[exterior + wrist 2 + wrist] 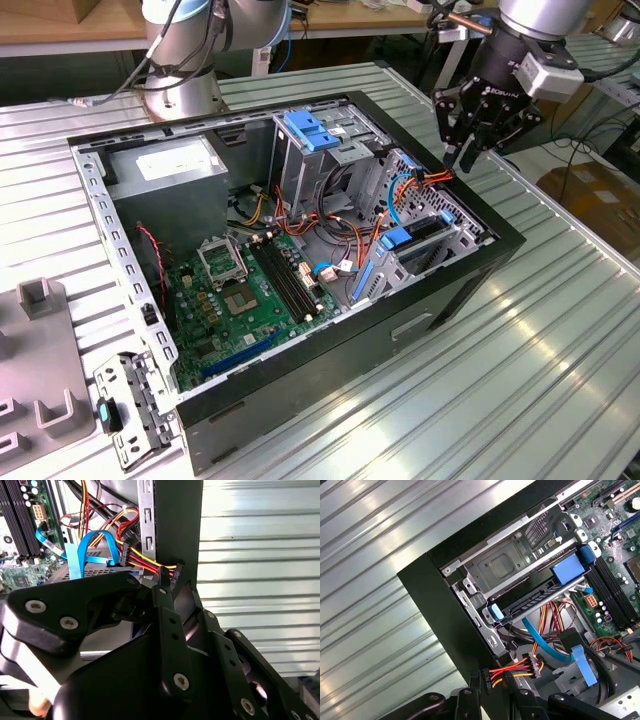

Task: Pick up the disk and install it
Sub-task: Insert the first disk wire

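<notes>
The disk (pixel 535 598), a flat drive with blue side rails, lies slotted in the lower drive bay of the open computer case (pixel 330 340), near the corner at the exterior view's right. It also appears as the disk (pixel 424 229) behind a blue tab. My gripper (pixel 466 157) hangs just above that corner. It is part open just over a small black power connector (pixel 175 575) with red, yellow and orange wires (pixel 512 671). A blue flat cable (pixel 90 547) runs beside the wires.
Inside the case are a green motherboard (pixel 250 300), a tall metal cage with a blue top (pixel 312 130) and a grey box with a white sticker (pixel 170 160). A grey fixture (pixel 40 350) and a loose bracket (pixel 125 410) lie on the ribbed metal table (pixel 540 350). The arm's base (pixel 180 80) stands behind.
</notes>
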`<state>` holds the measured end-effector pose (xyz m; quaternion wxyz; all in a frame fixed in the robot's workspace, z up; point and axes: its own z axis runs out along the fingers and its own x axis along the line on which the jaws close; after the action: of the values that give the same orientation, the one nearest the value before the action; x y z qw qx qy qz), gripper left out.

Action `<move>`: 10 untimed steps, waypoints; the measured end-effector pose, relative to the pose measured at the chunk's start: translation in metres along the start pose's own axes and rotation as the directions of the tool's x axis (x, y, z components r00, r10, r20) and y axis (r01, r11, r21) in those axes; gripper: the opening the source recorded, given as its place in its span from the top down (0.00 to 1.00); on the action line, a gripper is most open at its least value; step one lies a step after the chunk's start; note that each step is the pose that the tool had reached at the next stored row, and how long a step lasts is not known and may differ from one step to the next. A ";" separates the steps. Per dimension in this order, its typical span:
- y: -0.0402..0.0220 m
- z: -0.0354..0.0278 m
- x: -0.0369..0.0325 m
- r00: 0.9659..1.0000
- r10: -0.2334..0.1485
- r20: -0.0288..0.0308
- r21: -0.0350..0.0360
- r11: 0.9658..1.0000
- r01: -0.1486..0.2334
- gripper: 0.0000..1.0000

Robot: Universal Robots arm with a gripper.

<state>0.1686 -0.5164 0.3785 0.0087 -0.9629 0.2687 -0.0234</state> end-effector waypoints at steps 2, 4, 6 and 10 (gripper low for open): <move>0.0000 0.0022 -0.0002 0.999 -0.046 0.001 0.002 0.999 0.046 0.69; -0.0035 0.0049 -0.0012 0.998 -0.060 0.001 0.002 0.998 0.060 0.69; -0.0059 0.0082 -0.0017 0.998 -0.060 0.001 0.002 0.998 0.060 0.69; -0.0070 0.0104 -0.0003 0.998 -0.064 0.000 0.000 0.998 0.064 0.69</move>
<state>0.1724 -0.5102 0.3683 0.0077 -0.9711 0.2376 -0.0236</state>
